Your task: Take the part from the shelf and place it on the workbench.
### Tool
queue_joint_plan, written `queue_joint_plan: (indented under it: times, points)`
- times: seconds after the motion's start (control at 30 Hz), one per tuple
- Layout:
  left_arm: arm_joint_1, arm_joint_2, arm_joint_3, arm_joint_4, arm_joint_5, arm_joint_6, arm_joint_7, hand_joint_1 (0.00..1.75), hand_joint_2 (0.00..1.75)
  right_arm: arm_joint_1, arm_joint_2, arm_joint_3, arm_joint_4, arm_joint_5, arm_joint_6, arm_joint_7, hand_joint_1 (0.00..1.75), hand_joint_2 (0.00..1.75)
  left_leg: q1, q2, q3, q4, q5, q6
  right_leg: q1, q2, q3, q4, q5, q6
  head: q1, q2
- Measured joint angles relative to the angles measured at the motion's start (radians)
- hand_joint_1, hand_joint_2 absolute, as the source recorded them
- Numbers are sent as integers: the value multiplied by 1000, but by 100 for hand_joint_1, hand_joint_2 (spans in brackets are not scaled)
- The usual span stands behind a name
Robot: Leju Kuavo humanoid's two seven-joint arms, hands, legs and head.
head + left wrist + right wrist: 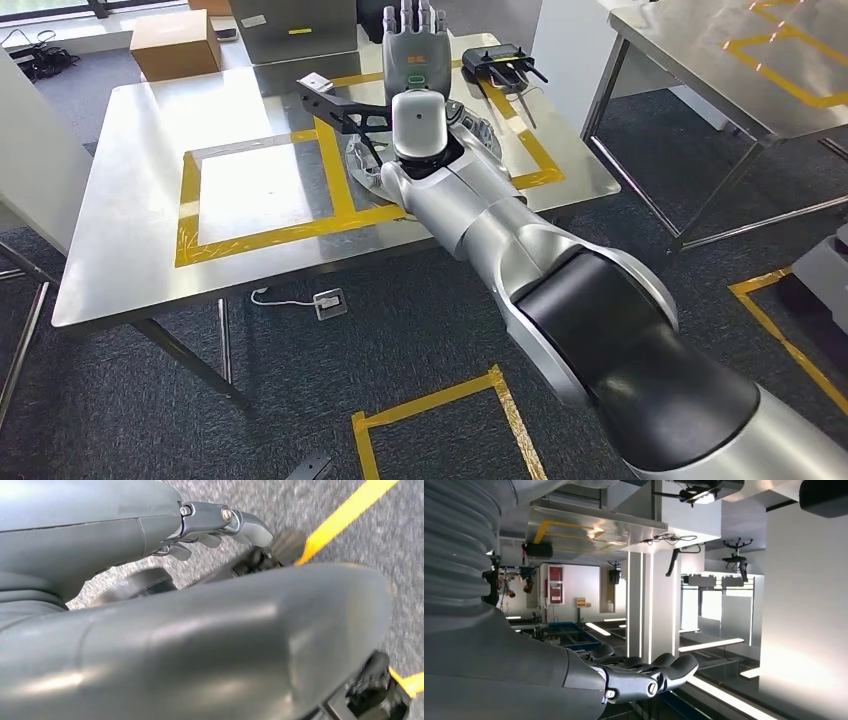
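The part (340, 108), a round, clear and silvery thing, lies on the steel workbench (130, 220) in the right taped square. My right arm reaches over the bench's front edge. My right hand (413, 45) is held above the part, fingers straight and apart, holding nothing. In the right wrist view the right hand (644, 675) is likewise flat and empty. My left hand (215, 525) hangs over grey carpet with nothing in it, its fingers loosely spread.
At the bench's back stand a cardboard box (175, 42) and a grey metal case (295, 30). A black device (500, 65) lies at the back right. A second steel table (720, 50) stands to the right. A cable socket (328, 302) lies on the floor.
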Motion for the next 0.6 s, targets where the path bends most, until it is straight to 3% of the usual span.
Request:
queue_joint_plan:
  times: [0.07, 0.1, 0.13, 0.2, 0.27, 0.3, 0.4, 0.43, 0.47, 0.53, 0.57, 0.6]
  points:
    - [1, -1, 0, 0, 0, 0, 2, 0, 0, 5, -2, 0, 1, 0, 0, -1, 0, 175, 0, 2, -29, 1, 22, 4, 0, -1, -26, 122, -79, 7, 2, 0]
    - [1, -1, 0, 0, 1, 0, 3, 0, 0, 8, -2, 0, 1, 0, 0, -2, 0, 175, -1, 2, -45, 2, 33, 4, 0, -1, -26, 162, -87, 9, 2, 0]
    - [1, -1, 0, 0, 2, 0, 3, 0, 0, 11, -2, 0, 2, 1, -1, -3, 0, 175, -1, 3, -60, 4, 44, 3, 0, -1, -11, 172, -74, 10, 2, 0]
    - [1, -1, 0, 0, 3, 0, 3, 0, 0, 14, -2, 0, 3, 3, -2, -5, 0, 175, -1, 3, -90, 9, 65, -1, 0, -2, 67, 94, -32, 7, 2, 0]
    - [2, -1, 0, 0, 4, 0, 3, 0, 0, 13, 1, 0, 3, 4, -4, -6, 0, 175, -3, 2, -111, 14, 83, -12, 4, -3, 153, -31, -37, -4, 3, 0]
    - [2, -1, 0, 0, 4, 0, 2, 0, 0, 13, 2, 0, 3, 4, -5, -6, 0, 175, -4, 2, -114, 15, 92, -19, 6, -2, 176, -70, -48, -12, 4, 0]
    - [3, -1, 0, 0, 4, 0, 2, 0, 0, 12, 3, 0, 3, 4, -7, -5, 0, 175, -2, 1, -118, 9, 109, -37, 8, -2, 172, -88, -36, -35, 6, 0]
    - [4, -1, 0, 0, 4, 0, 3, 0, 0, 12, 3, 0, 3, 4, -7, -4, 0, 175, -1, 0, -125, 19, 93, -43, 7, -4, 165, -90, -24, -43, 6, 0]
    - [5, -1, 0, 0, 3, 0, 3, 0, 0, 12, 4, 0, 3, 4, -7, -4, 0, 175, 1, 0, -136, 47, 57, -49, 4, -5, 155, -93, -11, -49, 5, 0]
    - [5, 0, 0, 0, 3, 0, 4, 0, 0, 12, 4, 0, 3, 4, -7, -4, 0, 175, 4, -1, -164, 156, -46, -59, 2, -6, 130, -94, 13, -54, 4, 0]
    - [5, 1, 0, 0, 3, 0, 4, 0, 0, 13, 4, 0, 3, 4, -7, -4, 0, 175, 6, 0, -174, 220, -83, -63, 1, -6, 115, -94, 24, -54, 4, 0]
    - [5, 2, 0, 0, 3, 0, 4, 0, 0, 15, 4, 0, 3, 4, -7, -5, 0, 175, 7, 0, -175, 269, -95, -66, 1, -6, 101, -93, 36, -53, 4, 0]
